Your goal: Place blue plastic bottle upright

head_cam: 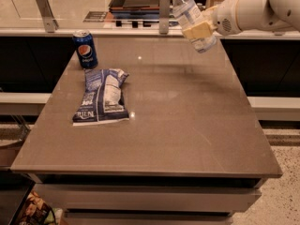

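The blue plastic bottle (191,18), clear with a white cap and a pale label, hangs in the air above the far right part of the table. It is tilted, cap up and to the left, base down and to the right. My gripper (200,31), with yellowish fingers, is shut on the bottle's lower body. The white arm reaches in from the upper right. The bottle's base is well above the grey tabletop (187,116).
A dark blue Pepsi can (85,49) stands upright at the far left of the table. A blue-and-white snack bag (102,96) lies flat in front of it. A counter with metal posts (163,6) runs behind the table.
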`<state>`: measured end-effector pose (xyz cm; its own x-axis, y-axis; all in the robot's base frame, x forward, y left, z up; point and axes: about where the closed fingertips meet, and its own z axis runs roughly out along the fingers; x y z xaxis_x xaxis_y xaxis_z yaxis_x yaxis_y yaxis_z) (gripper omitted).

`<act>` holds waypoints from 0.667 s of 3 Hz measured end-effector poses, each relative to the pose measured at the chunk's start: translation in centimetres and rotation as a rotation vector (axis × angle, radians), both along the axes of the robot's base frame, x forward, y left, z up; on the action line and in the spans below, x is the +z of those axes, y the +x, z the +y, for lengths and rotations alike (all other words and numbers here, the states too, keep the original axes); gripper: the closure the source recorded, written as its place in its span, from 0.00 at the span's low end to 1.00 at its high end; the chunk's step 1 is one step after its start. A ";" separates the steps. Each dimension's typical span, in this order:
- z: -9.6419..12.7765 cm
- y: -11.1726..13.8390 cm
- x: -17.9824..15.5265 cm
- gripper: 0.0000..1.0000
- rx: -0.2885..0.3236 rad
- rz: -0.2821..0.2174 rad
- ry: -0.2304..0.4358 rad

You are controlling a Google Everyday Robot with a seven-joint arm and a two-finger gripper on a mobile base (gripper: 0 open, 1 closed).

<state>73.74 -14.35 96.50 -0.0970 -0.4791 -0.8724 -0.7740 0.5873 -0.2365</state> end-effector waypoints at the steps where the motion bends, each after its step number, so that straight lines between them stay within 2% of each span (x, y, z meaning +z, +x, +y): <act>1: 0.4 0.2 -0.3 1.00 0.031 -0.034 0.058; 2: 0.6 0.3 -0.5 1.00 0.062 -0.066 0.107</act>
